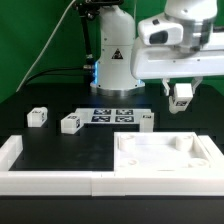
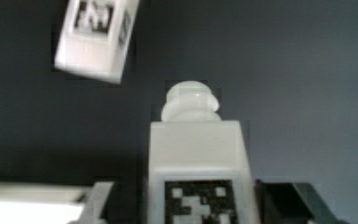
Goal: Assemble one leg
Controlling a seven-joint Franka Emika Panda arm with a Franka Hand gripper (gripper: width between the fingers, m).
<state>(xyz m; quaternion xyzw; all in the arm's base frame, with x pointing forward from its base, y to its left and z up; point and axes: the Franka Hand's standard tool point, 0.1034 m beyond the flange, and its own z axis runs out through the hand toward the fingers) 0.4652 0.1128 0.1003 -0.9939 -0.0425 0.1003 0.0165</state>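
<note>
My hand [image 1: 181, 99] clamps a leg [image 1: 183, 93] above the tabletop [image 1: 70, 148], toward its edge on the exterior view's right; the wrist view shows the leg's peg [image 2: 192, 100].

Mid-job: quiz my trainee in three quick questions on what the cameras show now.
1. True or false: the jaws of the gripper are shut on a leg.
2. How many loose legs rest on the table? A one, B three, C six.
3. Fill in: legs already seated in the white panel: ___.
Key: 1 true; 2 B; 3 none.
</note>
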